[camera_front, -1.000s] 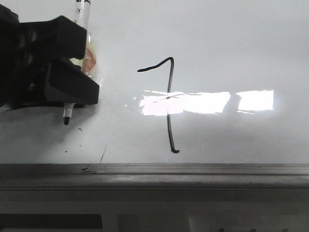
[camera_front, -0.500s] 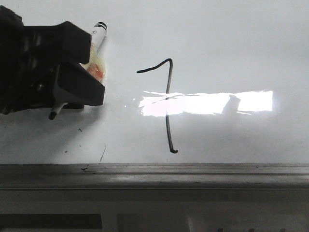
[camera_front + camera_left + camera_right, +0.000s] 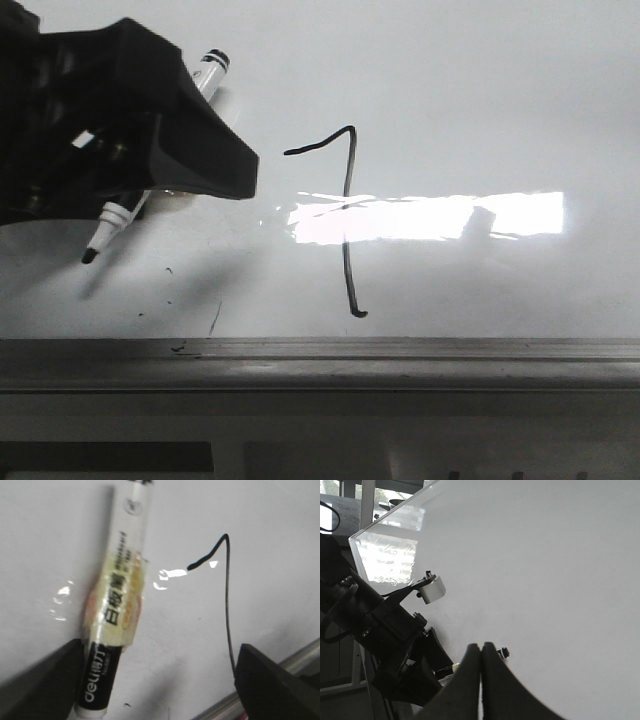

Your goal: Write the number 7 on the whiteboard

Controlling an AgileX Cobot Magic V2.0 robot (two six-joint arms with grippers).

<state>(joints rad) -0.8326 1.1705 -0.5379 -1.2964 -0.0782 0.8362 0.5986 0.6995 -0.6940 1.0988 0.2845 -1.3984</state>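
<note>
The number 7 is a thin black line on the whiteboard, right of centre in the front view. It also shows in the left wrist view. My left gripper is open, its jaws wide apart, low over the board left of the 7. In the front view it covers the top left. A black-and-white marker with yellowish tape lies slanted on the board against one finger, its tip pointing down-left. My right gripper is shut and empty over bare board.
A grey metal rail runs along the board's near edge. Small black specks and a short slanted scratch lie near it. A bright glare crosses the 7's stem. The left arm shows in the right wrist view.
The left gripper's jaws opened and let go of the marker. The marker went from near upright to slanted down-left against the board. The 7 is unchanged.
</note>
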